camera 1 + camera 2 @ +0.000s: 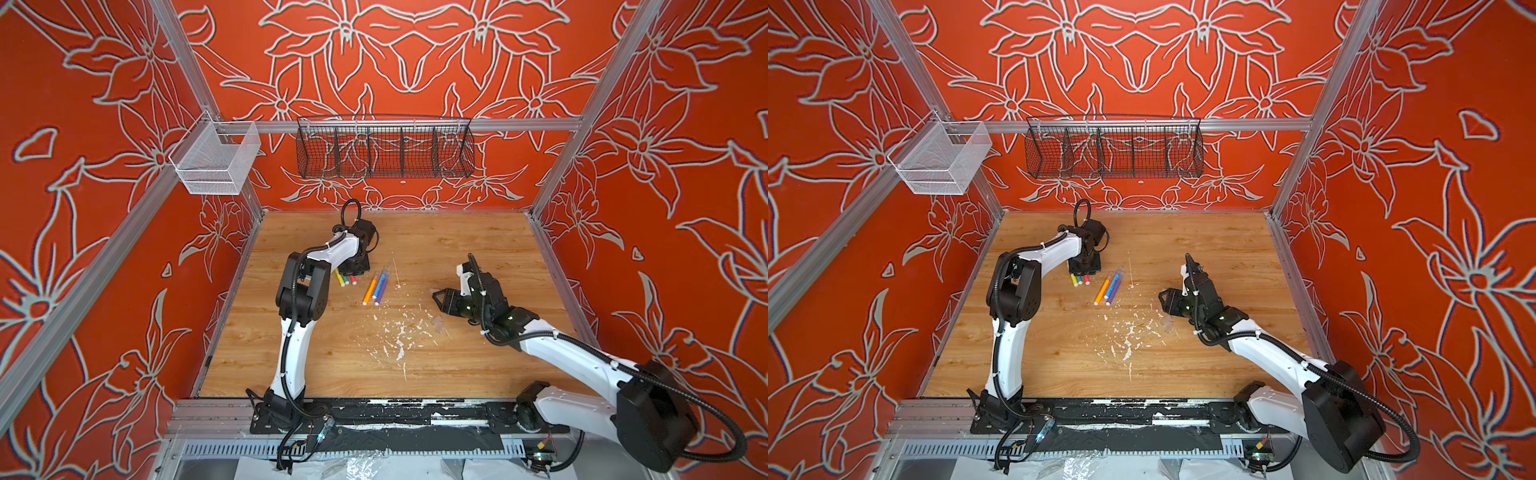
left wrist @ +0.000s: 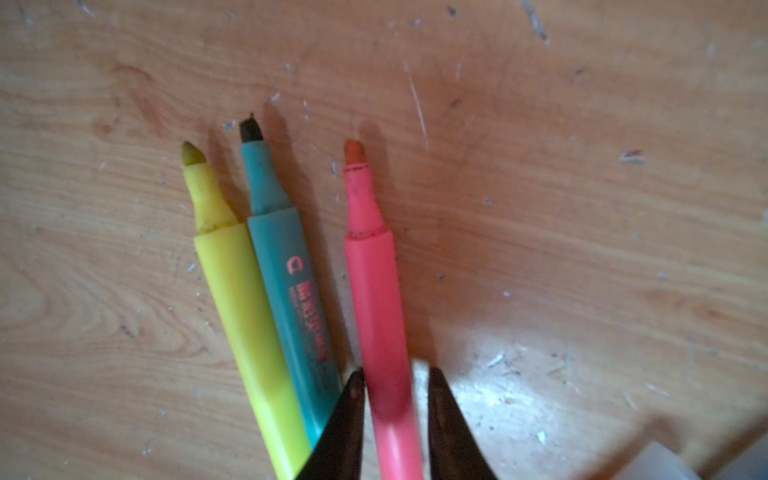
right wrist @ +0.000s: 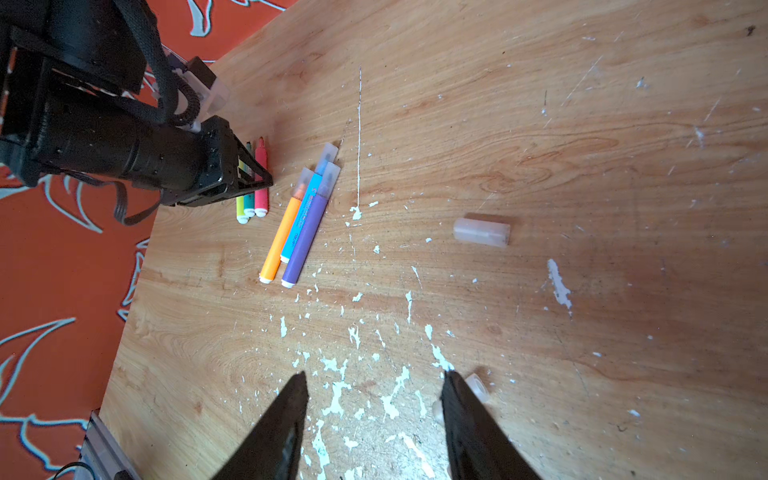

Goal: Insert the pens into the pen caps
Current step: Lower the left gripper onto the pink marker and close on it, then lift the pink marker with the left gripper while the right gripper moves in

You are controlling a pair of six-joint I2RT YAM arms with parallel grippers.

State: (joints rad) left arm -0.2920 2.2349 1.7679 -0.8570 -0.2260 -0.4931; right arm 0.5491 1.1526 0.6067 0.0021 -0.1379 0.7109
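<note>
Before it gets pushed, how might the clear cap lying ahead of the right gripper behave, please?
The clear cap lies on its side on the smooth wooden table, so it would probably roll or skid. Being small, translucent plastic, it looks light and possibly slippery.

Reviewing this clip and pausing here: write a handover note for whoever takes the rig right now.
Left gripper: jaws narrowly apart, straddling the pink pen, not clamped yet.
Right gripper: open, empty, above the table beside a loose clear cap.
Pens: yellow pen, green pen and pink pen lie uncapped side by side; orange pen, blue pen and purple pen lie together nearby.
Done: orange, blue and purple wear clear caps.
Left: cap yellow, green, pink. A second loose cap lies further out; a third is not clearly seen.
</note>
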